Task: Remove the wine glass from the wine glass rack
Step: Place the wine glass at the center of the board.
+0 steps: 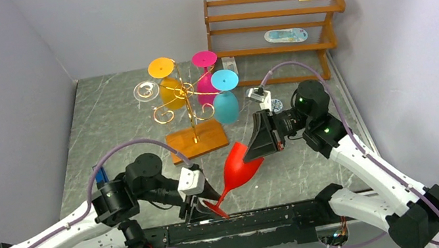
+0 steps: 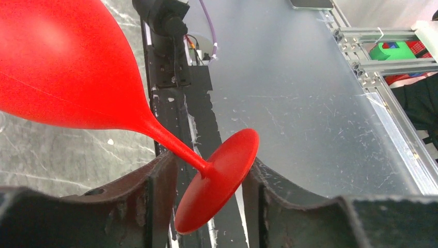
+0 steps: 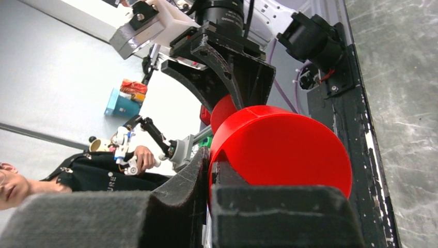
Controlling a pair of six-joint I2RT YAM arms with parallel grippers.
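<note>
**A:** Where's the overhead?
**B:** High behind the left pincer [image 1: 207, 207] and right pincer [image 1: 250, 152], looking down over the whole table [image 1: 317, 168].
**A:** The wrists?
**B:** Each sits close behind its own pincer. Left faces the red wine glass [image 2: 67, 67] foot, right its rim. All share that glass.

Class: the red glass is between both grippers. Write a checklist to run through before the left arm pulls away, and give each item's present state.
1. Right gripper clamped on the rim of the red glass: ok.
2. Left gripper open, one finger on each side of the stem: ok.
3. Foot free of both fingers: cannot tell; its edge sits very close to one finger.
4. Red glass apart from the rack: ok.
5. Foot lifted off the table: ok.
</note>
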